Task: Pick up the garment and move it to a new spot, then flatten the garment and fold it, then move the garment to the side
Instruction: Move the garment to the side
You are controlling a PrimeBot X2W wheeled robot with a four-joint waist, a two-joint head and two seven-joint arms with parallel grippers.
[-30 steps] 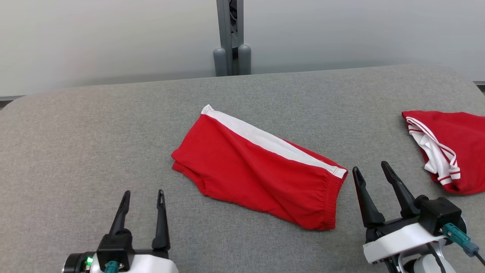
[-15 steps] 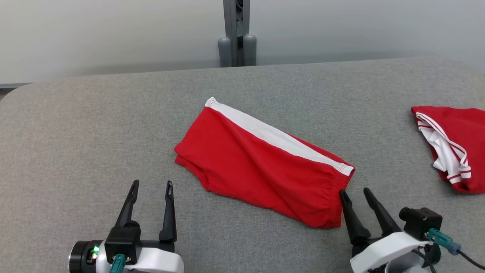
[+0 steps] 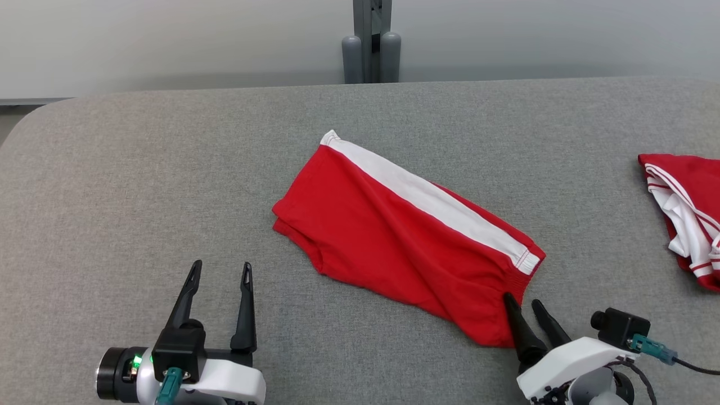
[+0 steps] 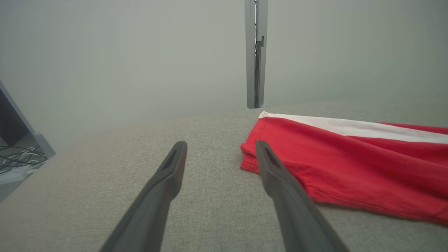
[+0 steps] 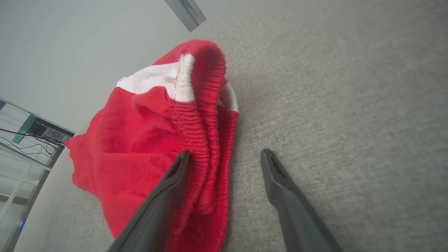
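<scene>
Folded red garment lies flat at mid-table, waistband toward the right gripper, whose spread fingers have one tip at that elastic edge, evidently to pinch it; left gripper waits apart, fingers spread, empty.

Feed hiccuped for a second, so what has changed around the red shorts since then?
The right pincer moved in toward the red shorts and now straddles the waistband edge, jaws open, nothing gripped. The head camera shifted too. The shorts, the open left pincer and the second red garment kept their places.
</scene>
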